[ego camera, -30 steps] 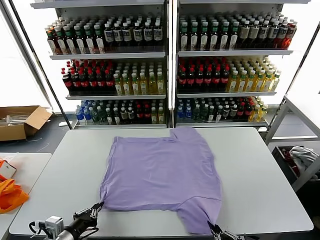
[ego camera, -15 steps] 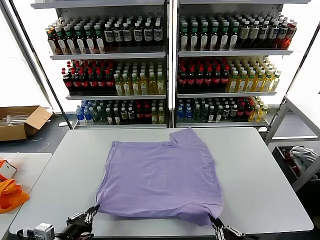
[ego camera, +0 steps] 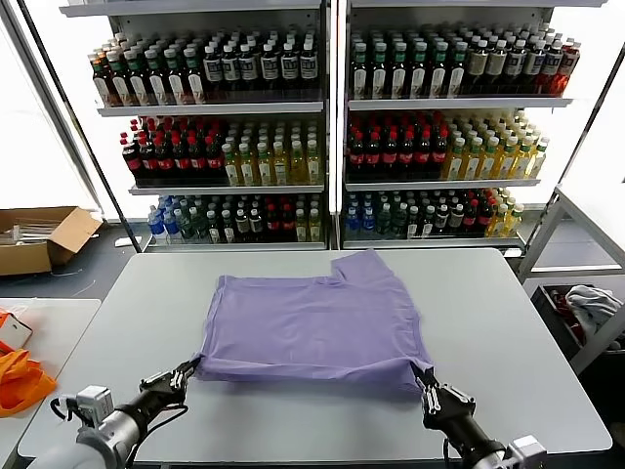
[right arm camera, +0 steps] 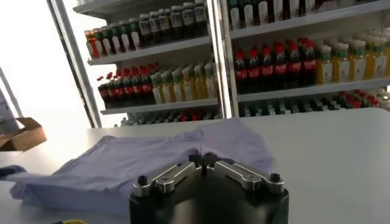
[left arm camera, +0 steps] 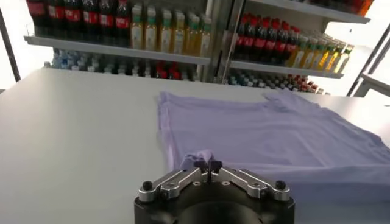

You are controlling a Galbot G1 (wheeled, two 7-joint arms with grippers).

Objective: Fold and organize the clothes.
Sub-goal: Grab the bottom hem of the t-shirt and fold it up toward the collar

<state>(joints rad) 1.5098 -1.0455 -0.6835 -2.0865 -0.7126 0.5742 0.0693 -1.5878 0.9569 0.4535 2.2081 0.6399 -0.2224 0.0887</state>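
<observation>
- My left gripper (ego camera: 187, 370) is clamped shut on the near-left corner of the T-shirt (ego camera: 312, 322); in the left wrist view a small tuft of lavender fabric sits pinched between its fingertips (left arm camera: 208, 163).
- My right gripper (ego camera: 426, 380) is likewise closed on the near-right corner, its jaws meeting with the cloth edge caught at the tips.
- I judge the two corners are held at once so the near hem can travel as one straight edge, which should keep the fold square rather than skewed.
- From those pinch points the shirt runs away from me toward the far side. Its near edge looks lifted and doubled over the layer beneath, while the rest lies flat on the table (ego camera: 508, 332).
- The shirt sits about mid-table, one sleeve poking out at the far right, toward the drink shelves (ego camera: 332, 127).
- The fabric is thin and soft, so I expect it to sag between the grippers if they drift apart unevenly.
- Off to the left, orange fabric (ego camera: 18, 381) rests on a separate surface, not involved.
</observation>
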